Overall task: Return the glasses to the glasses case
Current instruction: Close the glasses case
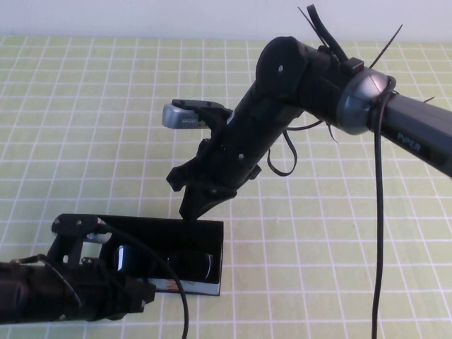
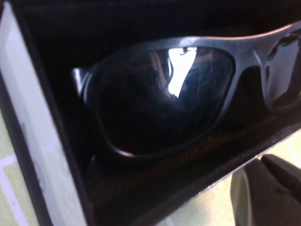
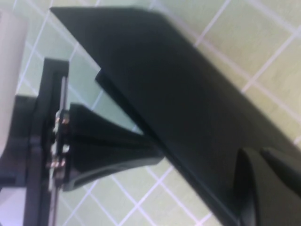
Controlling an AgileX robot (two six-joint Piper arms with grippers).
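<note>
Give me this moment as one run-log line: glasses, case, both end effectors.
glasses: inside glasses case | lid: raised | right end effector: at lid's top edge | left end effector: at case's front-left

This looks like a robot test bench or lab rather than a home. A flat tabletop covered in pale green cloth with a white grid pattern (image 1: 85,106) fills the high view, backed by a plain white wall strip (image 1: 141,18). A loose black cable (image 1: 376,212) and black zip ties (image 1: 321,32) hang on the black robot arm.
</note>
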